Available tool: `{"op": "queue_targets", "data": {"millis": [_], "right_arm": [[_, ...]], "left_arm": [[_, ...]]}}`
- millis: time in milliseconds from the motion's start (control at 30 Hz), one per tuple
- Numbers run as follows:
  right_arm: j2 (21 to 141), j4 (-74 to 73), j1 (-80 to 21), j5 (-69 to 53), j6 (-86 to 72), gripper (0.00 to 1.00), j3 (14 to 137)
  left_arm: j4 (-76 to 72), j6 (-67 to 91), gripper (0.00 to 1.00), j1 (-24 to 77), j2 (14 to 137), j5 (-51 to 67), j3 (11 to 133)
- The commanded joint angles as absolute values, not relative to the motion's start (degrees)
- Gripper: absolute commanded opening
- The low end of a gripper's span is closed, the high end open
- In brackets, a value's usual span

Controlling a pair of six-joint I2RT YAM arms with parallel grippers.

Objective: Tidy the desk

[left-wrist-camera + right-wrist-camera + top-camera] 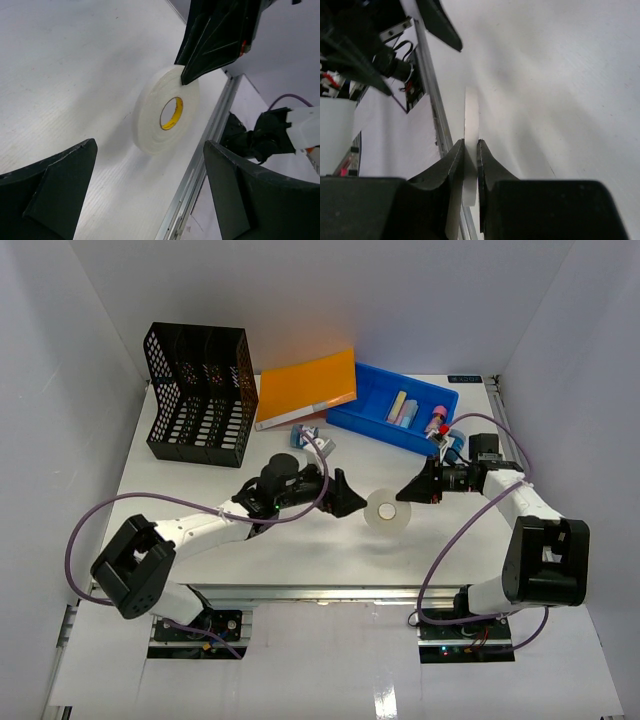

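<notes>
A white tape roll [388, 511] with a yellow core is held in the air, flat face up, over the middle of the white desk [300, 555]. My right gripper [410, 491] is shut on the roll's rim from the right. The right wrist view shows the roll [471, 112] edge-on, pinched between the fingertips of that gripper [470, 148]. My left gripper [352, 499] is open and empty just left of the roll. In the left wrist view the roll [167, 111] lies ahead of my wide-open left gripper [150, 192]. The roll does not touch the desk.
A black mesh file organiser [200, 395] stands at the back left. An orange folder [308, 387] lies beside it. A blue tray [372, 420] with small items sits at the back right. A small tub lies before the folder. The aluminium rail [330, 592] runs along the near edge.
</notes>
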State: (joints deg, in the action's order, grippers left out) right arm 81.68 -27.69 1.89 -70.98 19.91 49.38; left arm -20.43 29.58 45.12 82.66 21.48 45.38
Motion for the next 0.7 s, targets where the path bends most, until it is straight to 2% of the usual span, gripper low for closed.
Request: {"op": "queue_targets", "data": {"millis": [0,133,367,533,667], "right_arm": [[85.5,-48.3,1.7,-81.6,45.3,0.08,56.7],[88.4,-62.0,1.3,-83.2,58.1,0.08,60.3],[88.8,-63.9,0.6,-84.1,61.3,0.08,60.7],[89.1,-64.0,0.1,-84.0,61.7,0.08,60.6],[89.2,-64.9,0.1,-84.0,62.8,0.08,60.8]], "left_arm": [[-32.6,28.9,0.98,41.1,83.3,43.7,41.9],[-34.3,27.4,0.98,41.1,87.3,48.9,44.5],[-35.1,27.6,0.93,41.6,92.3,51.0,48.6],[-34.2,28.3,0.79,42.5,95.6,51.6,51.5],[-32.5,28.3,0.61,43.0,97.3,51.4,53.5]]}}
